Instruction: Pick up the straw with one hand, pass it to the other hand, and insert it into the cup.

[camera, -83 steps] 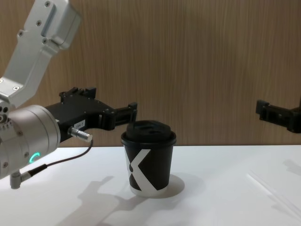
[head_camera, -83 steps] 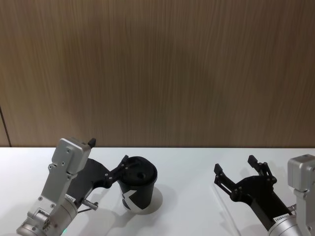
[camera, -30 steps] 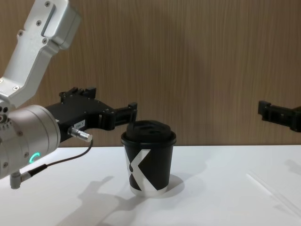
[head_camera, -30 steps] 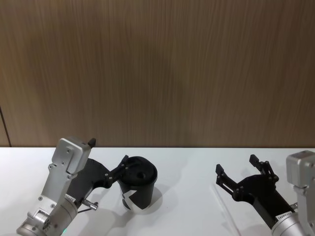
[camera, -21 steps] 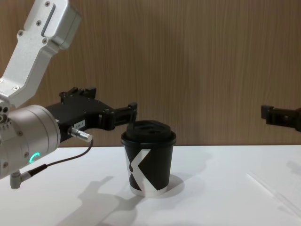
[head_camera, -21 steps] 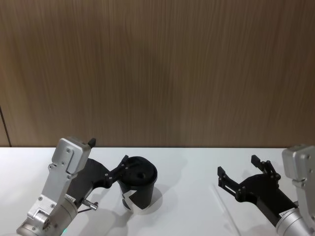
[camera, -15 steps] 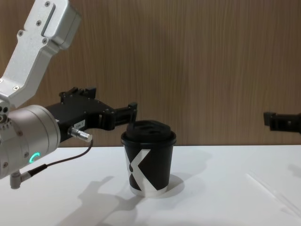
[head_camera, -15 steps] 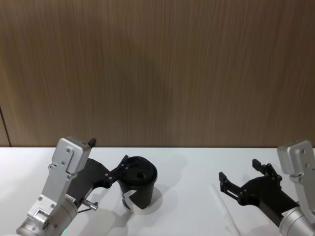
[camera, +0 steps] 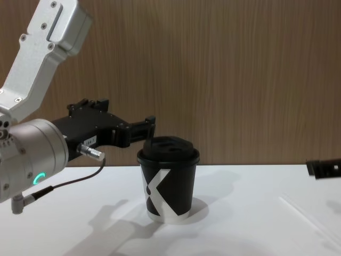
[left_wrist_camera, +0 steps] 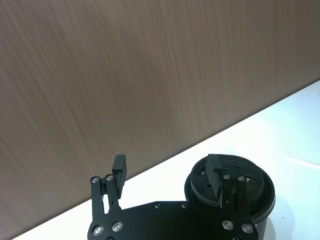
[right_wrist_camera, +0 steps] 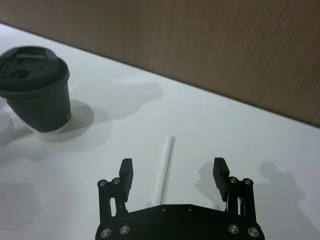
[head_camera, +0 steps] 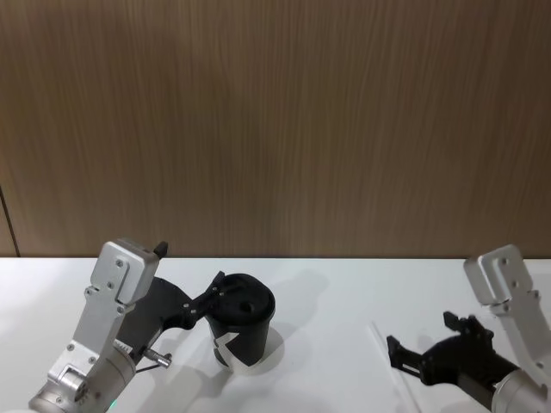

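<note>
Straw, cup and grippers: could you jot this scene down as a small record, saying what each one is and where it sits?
to pick up: long thin white straw, lying flat on the white table, off to the right of the cup
target: small black paper cup with a white X mark and domed black lid, standing upright
left arm: left gripper open, empty, up beside the cup's lid
right arm: right gripper open, empty, above the straw, not touching it
progress: straw not yet picked up

Silver casings (head_camera: 120, 271), black screw-studded fingers (left_wrist_camera: 120, 166), seemingly green wrist light (camera: 37, 178)
</note>
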Available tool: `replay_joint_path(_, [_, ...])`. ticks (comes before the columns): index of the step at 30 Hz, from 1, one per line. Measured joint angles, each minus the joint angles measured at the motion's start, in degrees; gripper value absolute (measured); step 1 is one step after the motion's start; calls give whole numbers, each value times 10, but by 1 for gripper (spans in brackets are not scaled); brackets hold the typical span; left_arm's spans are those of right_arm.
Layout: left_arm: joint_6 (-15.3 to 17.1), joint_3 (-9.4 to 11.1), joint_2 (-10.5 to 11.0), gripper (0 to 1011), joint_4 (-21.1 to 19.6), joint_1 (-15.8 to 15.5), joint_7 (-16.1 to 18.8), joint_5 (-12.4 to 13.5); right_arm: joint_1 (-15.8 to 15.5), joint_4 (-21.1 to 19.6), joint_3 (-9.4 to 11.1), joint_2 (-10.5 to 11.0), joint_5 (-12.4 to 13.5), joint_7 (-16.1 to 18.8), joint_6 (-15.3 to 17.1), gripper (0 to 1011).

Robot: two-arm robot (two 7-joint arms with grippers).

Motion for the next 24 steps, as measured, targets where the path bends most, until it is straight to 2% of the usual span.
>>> replay_joint_path(3, [0, 0, 0, 1002, 0, 0, 0, 0, 5, -4, -4, -4, 1, -2, 44, 1001])
replay_joint_path(4, [0, 0, 0, 1002, 0, 0, 0, 0, 5, -4, -4, -4, 1, -2, 44, 1001])
replay_joint_path(8, [0, 0, 0, 1002, 0, 0, 0, 0, 12, -4, -10, -14, 2, -10, 92, 1001])
replay_joint_path(12, [0, 0, 0, 1002, 0, 0, 0, 0, 19, -3, -17, -26, 1, -17, 123, 1001])
replay_joint_path(17, [0, 0, 0, 1002, 0, 0, 0, 0, 28, 4, -24, -41, -3, -28, 154, 1001])
replay_joint_path(24, [0, 0, 0, 1002, 0, 0, 0, 0, 40, 16, -30, -60, -13, -44, 178, 1001])
